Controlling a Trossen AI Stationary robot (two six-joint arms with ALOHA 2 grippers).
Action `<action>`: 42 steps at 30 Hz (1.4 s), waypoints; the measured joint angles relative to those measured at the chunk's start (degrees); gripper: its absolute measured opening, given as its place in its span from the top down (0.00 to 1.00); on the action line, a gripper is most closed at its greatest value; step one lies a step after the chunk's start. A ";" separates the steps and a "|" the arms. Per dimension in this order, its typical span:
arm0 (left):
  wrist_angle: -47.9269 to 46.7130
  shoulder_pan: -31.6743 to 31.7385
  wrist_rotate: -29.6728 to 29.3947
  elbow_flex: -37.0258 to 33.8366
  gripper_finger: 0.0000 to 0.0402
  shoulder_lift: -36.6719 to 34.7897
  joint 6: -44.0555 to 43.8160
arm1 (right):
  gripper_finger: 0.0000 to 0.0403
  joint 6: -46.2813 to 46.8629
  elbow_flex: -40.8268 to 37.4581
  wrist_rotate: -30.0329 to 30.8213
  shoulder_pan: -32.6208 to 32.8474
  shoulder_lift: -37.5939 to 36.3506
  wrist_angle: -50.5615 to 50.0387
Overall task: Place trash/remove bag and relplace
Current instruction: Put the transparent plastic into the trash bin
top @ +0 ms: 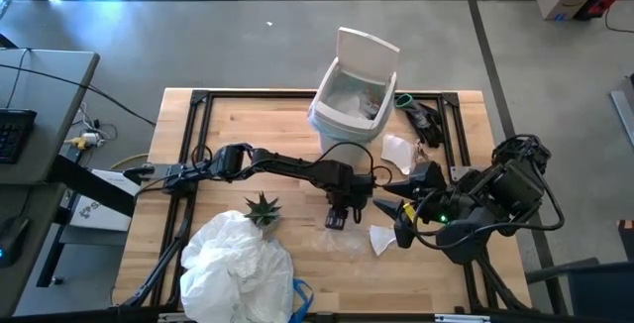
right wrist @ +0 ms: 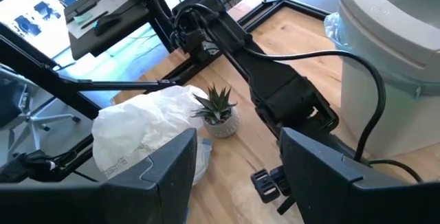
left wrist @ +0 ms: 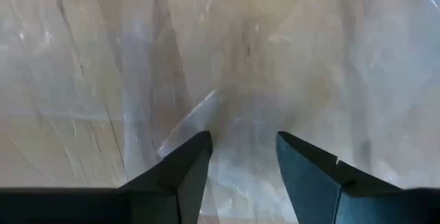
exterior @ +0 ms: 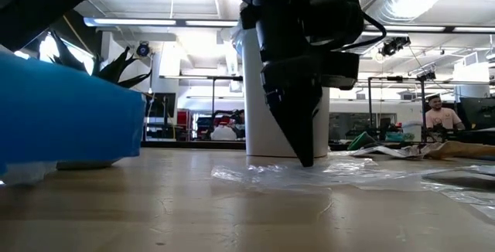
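Two arms work near the white bin: left gripper, jaws spread, descends onto a clear plastic wrapper to pinch it; right gripper waits beside, jaws apart.

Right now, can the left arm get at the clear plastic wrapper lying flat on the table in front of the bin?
Probably yes. The left hand hangs open directly over the clear plastic wrapper, fingers pointing down at it, and nothing sits between them.
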 joint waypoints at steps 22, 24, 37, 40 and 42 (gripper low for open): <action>-3.18 -0.68 0.86 -0.78 1.00 -3.78 1.12 | 0.52 -1.64 0.00 1.42 0.61 0.19 -0.03; -3.76 -0.61 2.08 -0.79 1.00 -5.53 0.53 | 0.52 -2.29 0.00 1.51 0.59 0.31 -0.04; -9.30 -0.32 2.52 -0.37 1.00 -16.39 -1.43 | 0.52 -3.04 0.00 1.90 0.59 0.35 -0.04; -9.44 -0.26 1.75 -0.39 1.00 -17.04 -1.35 | 0.52 -3.25 0.00 1.90 0.59 0.35 -0.04; -10.19 0.03 1.78 -0.39 1.00 -17.03 -0.77 | 0.52 -3.34 0.00 2.05 0.59 0.35 -0.04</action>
